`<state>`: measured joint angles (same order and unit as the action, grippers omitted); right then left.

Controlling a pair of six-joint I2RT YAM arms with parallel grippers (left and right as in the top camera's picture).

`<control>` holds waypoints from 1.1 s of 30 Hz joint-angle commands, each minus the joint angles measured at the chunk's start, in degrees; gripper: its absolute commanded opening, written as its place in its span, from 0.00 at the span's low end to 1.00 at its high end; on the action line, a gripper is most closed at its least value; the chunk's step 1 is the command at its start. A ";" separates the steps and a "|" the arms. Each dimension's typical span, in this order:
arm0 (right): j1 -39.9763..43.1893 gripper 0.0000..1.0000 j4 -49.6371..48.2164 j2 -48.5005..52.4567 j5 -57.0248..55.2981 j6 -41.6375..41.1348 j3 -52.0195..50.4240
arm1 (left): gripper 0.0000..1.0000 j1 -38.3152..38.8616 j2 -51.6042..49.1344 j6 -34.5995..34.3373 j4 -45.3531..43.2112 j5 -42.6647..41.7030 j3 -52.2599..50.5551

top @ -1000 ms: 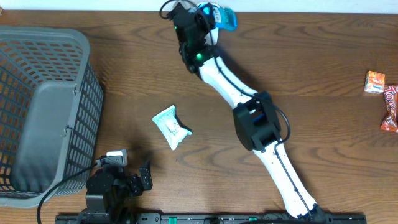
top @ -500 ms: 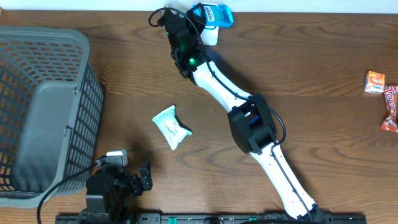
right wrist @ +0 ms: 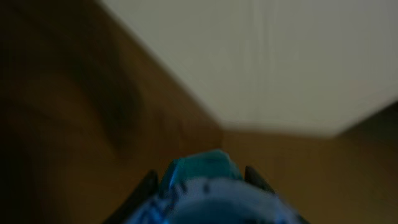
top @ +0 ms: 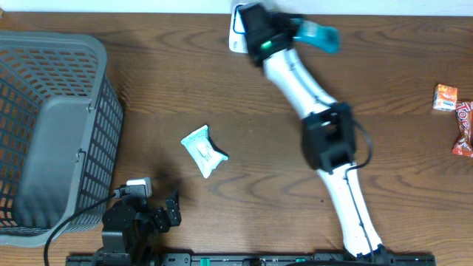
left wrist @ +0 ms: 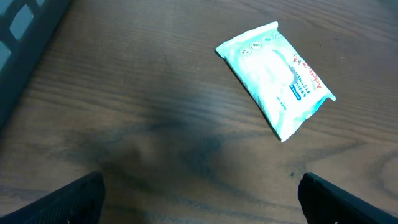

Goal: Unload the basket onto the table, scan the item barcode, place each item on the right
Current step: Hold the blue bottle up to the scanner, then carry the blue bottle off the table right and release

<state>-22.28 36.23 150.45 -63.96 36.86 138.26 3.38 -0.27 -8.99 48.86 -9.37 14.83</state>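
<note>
Swung right along the far desk [top: 148, 96] edge: right gripper [top: 299, 30] clamped on blue packet [top: 325, 38], well apart from wipes packet [top: 203, 151]; left gripper [left wrist: 208, 199] gaping wide.

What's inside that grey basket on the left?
The basket shows only its own grey floor; no items are visible in it. Its left edge runs out of the picture, so that strip stays unseen.

Blur smears the right wrist view: the teal object [right wrist: 202, 171] clamped in the right pincer [right wrist: 202, 186] is cut by the bottom edge and cannot be identified. In the left wrist view, only the fingertips [left wrist: 74, 200] of the left pincer [left wrist: 211, 199] show, at the bottom corners. Overhead, the basket [top: 59, 38] runs off the left edge and the red packet [top: 464, 129] off the right.
</note>
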 commanded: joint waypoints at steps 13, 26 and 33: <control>26.77 0.07 30.71 -4.09 21.64 -39.15 1.05 | 0.99 -0.20 0.07 0.11 1.86 -0.68 -0.48; 42.82 0.66 28.13 -4.87 31.41 -40.26 -2.36 | 0.99 -0.20 0.07 0.11 1.86 -0.68 -0.48; 42.91 0.99 27.06 -13.55 47.08 -42.23 -2.12 | 0.99 -0.20 0.07 0.11 1.86 -0.68 -0.48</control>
<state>22.04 63.90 145.47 -26.63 -3.55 135.83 3.38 -0.27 -8.99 48.86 -9.34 14.83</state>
